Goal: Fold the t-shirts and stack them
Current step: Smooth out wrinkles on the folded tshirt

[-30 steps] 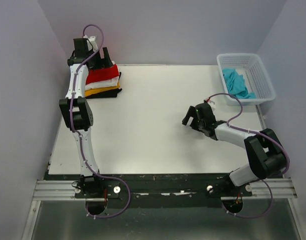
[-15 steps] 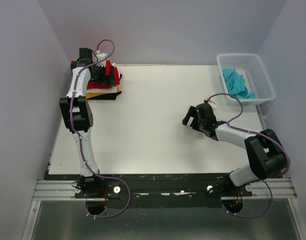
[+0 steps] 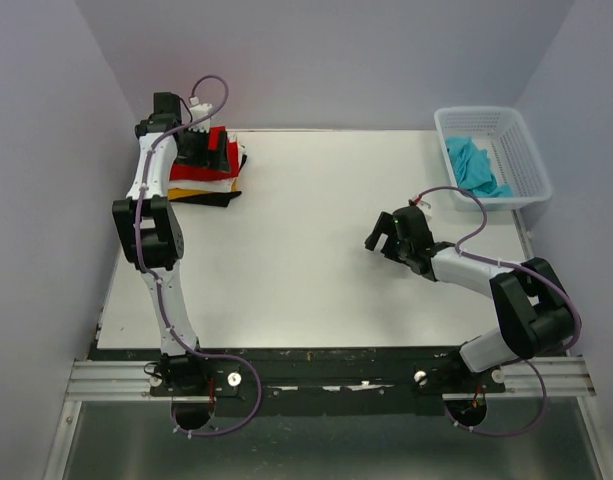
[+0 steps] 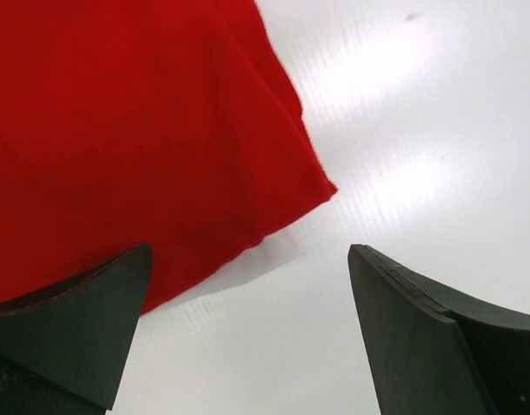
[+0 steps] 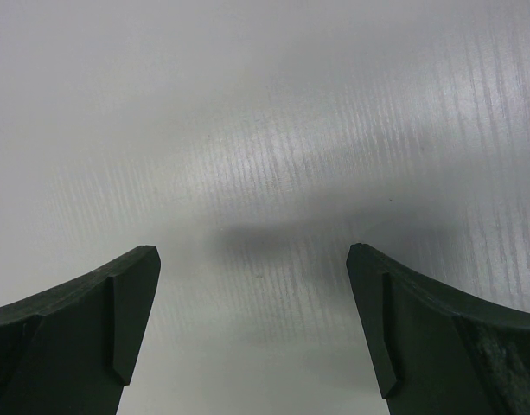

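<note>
Top view: stack of folded tees at the table's far left corner, red tee on top, with white, yellow-orange and black folds showing under it. Left gripper hangs right over the stack, partly hiding it. Right gripper sits low over bare table, right of middle, well apart from any cloth. Basket at far right corner, turquoise tee crumpled inside

Left wrist: red tee fills the upper left, its layered corner lying flat on the white table. Left gripper has jaws spread wide with nothing between them; left finger over red cloth, right finger over bare table. No grip on the tee

Right wrist: right gripper has jaws spread wide and empty, only table and its own shadow below

Progress, as judged: four tees look folded and stacked, red one apparently set down and let go. Left to do: turquoise tee, not yet out of the basket, unfolded. It needs fetching, spreading, folding and placing on the stack. Right gripper is the nearer one to the basket
</note>
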